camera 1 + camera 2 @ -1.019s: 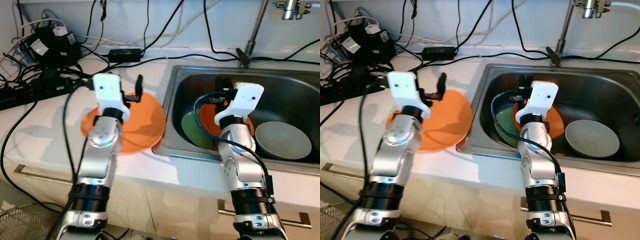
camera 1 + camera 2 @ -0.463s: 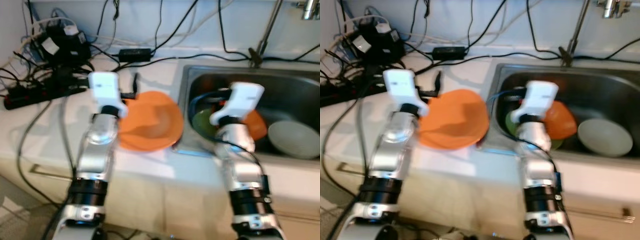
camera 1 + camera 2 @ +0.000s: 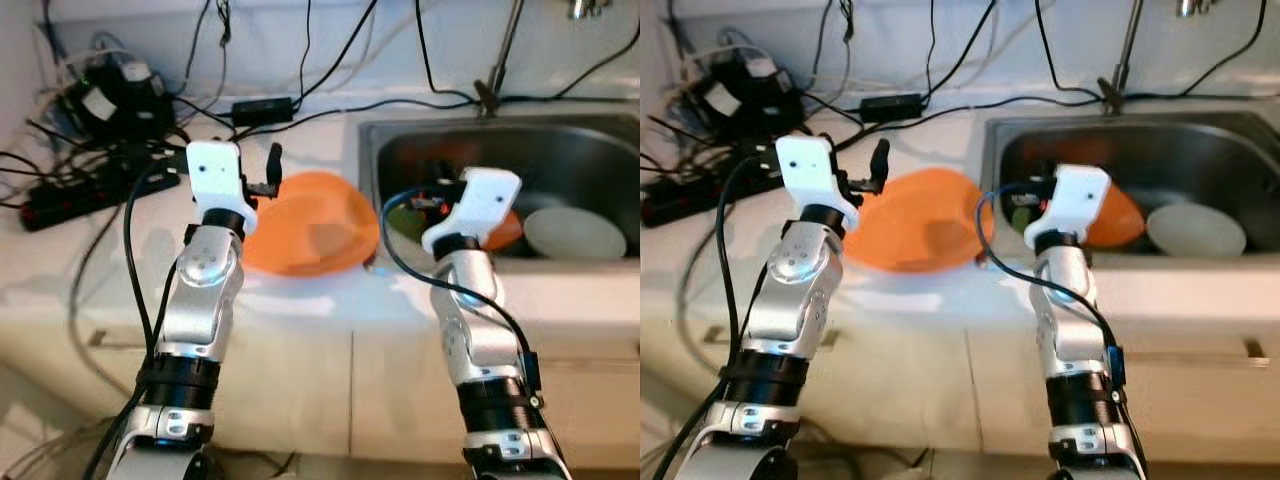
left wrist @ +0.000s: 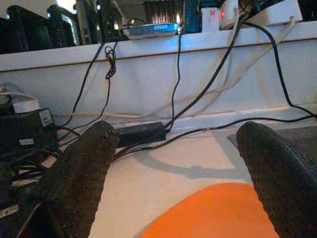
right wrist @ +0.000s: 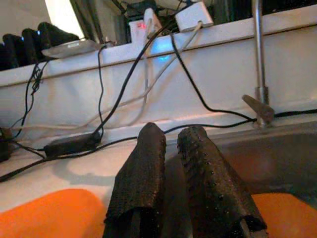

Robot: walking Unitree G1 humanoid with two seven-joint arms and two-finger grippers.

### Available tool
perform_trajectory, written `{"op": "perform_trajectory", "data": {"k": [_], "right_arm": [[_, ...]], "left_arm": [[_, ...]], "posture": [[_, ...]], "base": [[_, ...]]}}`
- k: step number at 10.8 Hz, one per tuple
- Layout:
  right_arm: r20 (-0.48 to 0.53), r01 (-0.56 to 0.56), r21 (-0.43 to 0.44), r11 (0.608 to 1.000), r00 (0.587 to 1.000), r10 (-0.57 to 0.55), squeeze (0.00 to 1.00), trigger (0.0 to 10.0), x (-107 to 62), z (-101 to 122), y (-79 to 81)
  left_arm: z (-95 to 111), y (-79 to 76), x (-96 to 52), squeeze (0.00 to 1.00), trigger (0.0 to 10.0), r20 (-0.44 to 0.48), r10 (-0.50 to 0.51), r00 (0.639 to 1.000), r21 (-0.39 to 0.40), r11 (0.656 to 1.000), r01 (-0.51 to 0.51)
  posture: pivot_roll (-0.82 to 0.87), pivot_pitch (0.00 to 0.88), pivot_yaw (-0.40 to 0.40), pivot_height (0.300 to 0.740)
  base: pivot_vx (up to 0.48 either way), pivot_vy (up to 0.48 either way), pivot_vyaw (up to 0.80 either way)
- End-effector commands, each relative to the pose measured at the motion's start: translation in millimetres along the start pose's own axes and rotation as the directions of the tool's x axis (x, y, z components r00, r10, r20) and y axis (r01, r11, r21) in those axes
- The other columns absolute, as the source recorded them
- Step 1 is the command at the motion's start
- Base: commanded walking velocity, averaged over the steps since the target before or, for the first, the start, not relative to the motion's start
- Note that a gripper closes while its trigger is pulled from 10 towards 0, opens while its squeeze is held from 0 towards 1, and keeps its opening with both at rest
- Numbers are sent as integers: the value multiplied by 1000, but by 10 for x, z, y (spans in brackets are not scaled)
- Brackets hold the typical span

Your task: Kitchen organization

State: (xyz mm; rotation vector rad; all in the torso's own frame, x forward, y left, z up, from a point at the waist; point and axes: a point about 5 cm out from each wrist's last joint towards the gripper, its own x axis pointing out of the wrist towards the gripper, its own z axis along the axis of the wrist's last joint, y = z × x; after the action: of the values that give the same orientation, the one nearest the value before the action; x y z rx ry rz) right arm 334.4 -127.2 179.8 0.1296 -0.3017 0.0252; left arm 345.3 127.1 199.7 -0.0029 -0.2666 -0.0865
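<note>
Right now the biggest thing is the white counter [image 3: 90,270], with a shiny metal sink [image 3: 560,140] set into it on the right. Down in the sink sit a round grey bowl [image 3: 573,232], an orange dish [image 3: 508,228] beside it, and a green one [image 3: 400,218] partly hidden behind the right arm. On the counter, just beside the sink's edge, lies a big smooth orange plate [image 3: 310,235], round and a bit curved.

At the back left is a messy pile of black cables and plugs [image 3: 110,110]. A thin metal tap pipe [image 3: 503,50] stands behind the sink.

The left gripper [image 4: 183,168] hovers beside the plate's left edge with its bumpy black fingers [image 4: 81,173] spread wide, holding nothing. The right gripper [image 5: 171,168] is up over the sink's left edge, fingers pressed close together with nothing between them.
</note>
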Motion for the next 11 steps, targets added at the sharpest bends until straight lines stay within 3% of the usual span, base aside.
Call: {"op": "perform_trajectory", "data": {"k": [1,5,6,8,10,11], "right_arm": [[-3,-2,3,1000,1000,2,0,10000,10,5,7],[-23,-64,-9,998,998,64,0,10000,8,-15,82],[-33,-143,-22,989,989,142,0,10000,8,-3,178],[-74,-400,-54,915,915,395,0,10000,-61,7,438],[-100,-591,-74,803,806,584,0,10000,-169,6,625],[-122,-637,-77,767,769,627,0,10000,-187,1,671]], "left_arm": [[33,-21,16,0,10000,8,-13,1000,4,1000,13],[-16,-33,1,0,10000,-16,-2,1000,10,1000,2],[-37,2,-28,0,10000,-35,6,999,12,1000,-6],[-84,157,-216,0,10000,-130,-41,991,-37,999,37],[-120,406,-408,0,10000,-184,-3,983,-2,1000,2],[-105,460,-481,0,10000,-210,5,978,8,1000,-4]], "posture": [[86,0,124,740],[86,0,121,740],[83,0,119,740],[90,0,115,740],[117,0,98,740],[125,0,88,740]], "base": [[0,0,0],[0,0,0],[0,0,0],[0,0,0],[0,0,0],[0,0,0]]}}
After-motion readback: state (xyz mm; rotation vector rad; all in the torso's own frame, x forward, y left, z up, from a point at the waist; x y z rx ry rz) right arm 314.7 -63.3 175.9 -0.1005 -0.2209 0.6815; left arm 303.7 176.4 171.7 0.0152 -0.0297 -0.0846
